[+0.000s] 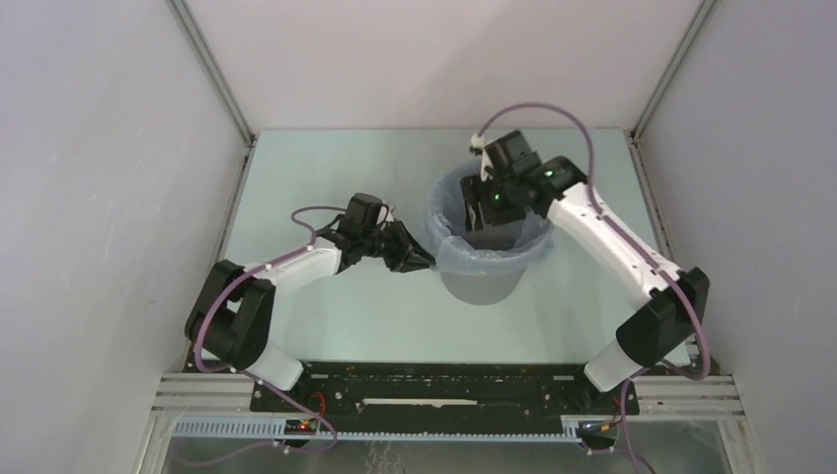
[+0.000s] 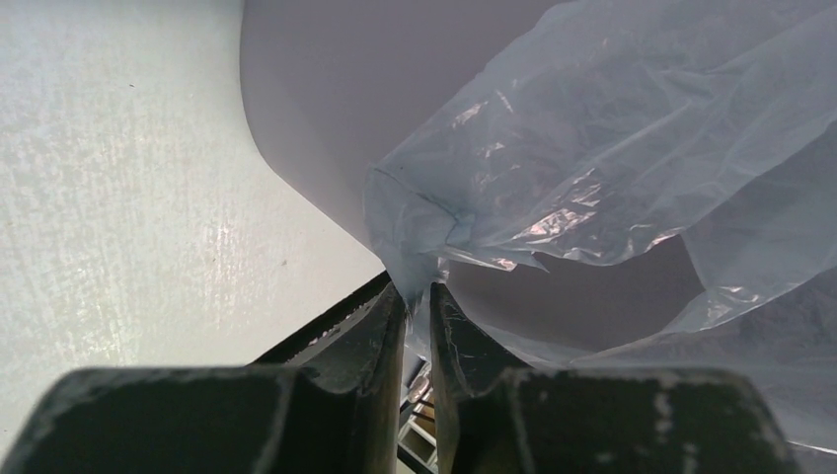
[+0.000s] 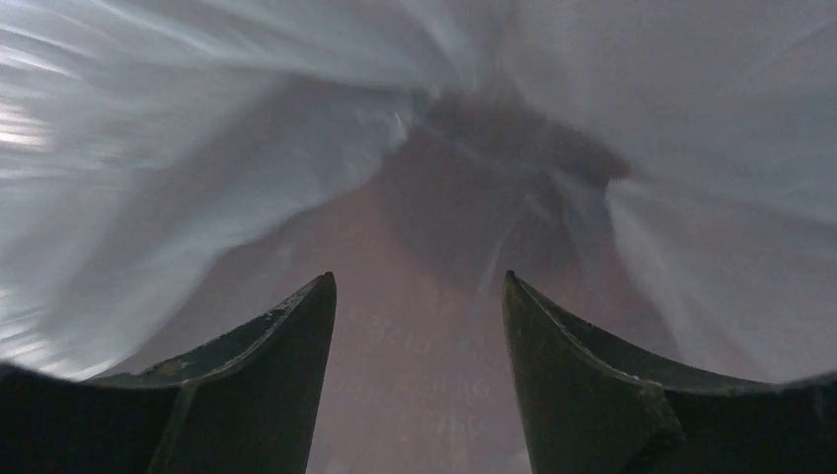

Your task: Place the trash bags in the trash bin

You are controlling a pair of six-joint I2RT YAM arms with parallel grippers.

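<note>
The grey trash bin (image 1: 481,284) stands upright mid-table. The pale-blue translucent trash bag (image 1: 498,259) lines it, its edge folded over the rim. My left gripper (image 1: 422,263) is at the bin's left side, shut on a pinched bit of the bag's edge (image 2: 419,259); the bin wall (image 2: 336,99) shows behind. My right gripper (image 1: 472,209) reaches down inside the bin from the right side, its jaws open and empty (image 3: 419,286), with the blurred bag (image 3: 197,148) all around and faint lettering below.
Pale green table (image 1: 326,168) inside white walls, with an aluminium frame post (image 1: 212,74) at the back left and another at the back right. The black base rail (image 1: 444,385) runs along the near edge.
</note>
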